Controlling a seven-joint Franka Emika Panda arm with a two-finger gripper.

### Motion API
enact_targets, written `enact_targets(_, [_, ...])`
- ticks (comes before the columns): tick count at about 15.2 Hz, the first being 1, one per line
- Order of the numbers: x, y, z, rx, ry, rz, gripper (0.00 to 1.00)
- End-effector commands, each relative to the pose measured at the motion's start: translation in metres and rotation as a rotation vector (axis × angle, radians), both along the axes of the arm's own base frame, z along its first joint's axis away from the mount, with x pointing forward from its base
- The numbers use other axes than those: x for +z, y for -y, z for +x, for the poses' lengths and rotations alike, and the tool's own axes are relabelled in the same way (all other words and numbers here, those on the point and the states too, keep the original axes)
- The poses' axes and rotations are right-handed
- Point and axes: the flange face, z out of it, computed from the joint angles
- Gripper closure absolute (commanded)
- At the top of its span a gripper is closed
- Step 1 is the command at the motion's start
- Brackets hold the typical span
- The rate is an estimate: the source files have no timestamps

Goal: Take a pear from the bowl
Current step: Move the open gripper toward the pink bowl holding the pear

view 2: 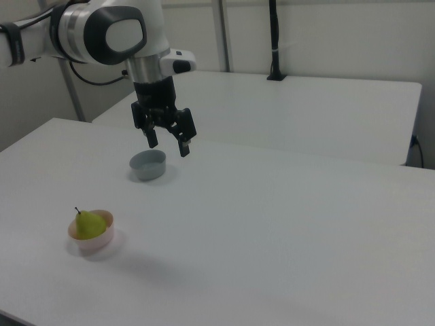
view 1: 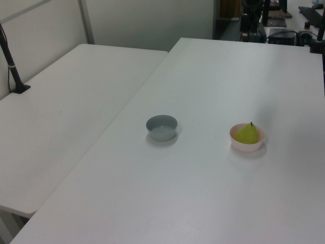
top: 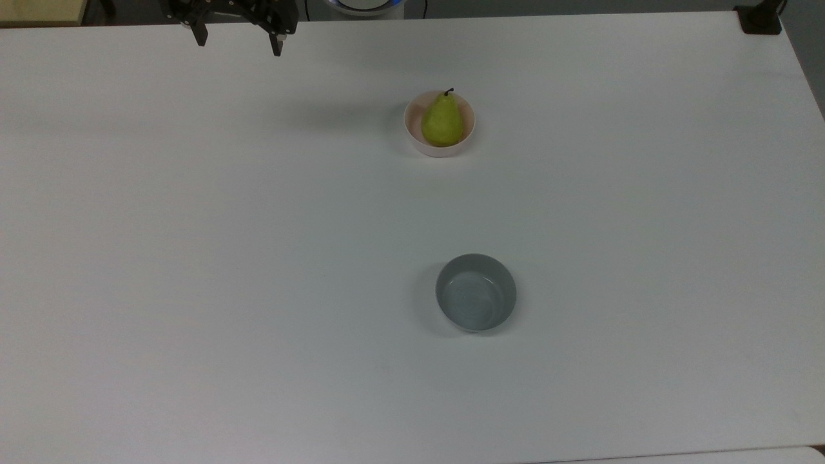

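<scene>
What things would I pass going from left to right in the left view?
Grey bowl → pink bowl with the pear sitting in it.

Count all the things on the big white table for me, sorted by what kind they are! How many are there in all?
Bowls: 2, a small round pale pink bowl and a slightly larger round grey bowl.
Pears: 1, a small yellow-green pear sitting in the pink bowl.
Total: 3 things on the white table.
</scene>
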Motion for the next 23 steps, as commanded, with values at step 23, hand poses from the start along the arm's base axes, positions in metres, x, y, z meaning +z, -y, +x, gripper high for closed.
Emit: enact_targets(23, [0.009,-0.098,0.003,0.155,-0.012,0.015,0.00])
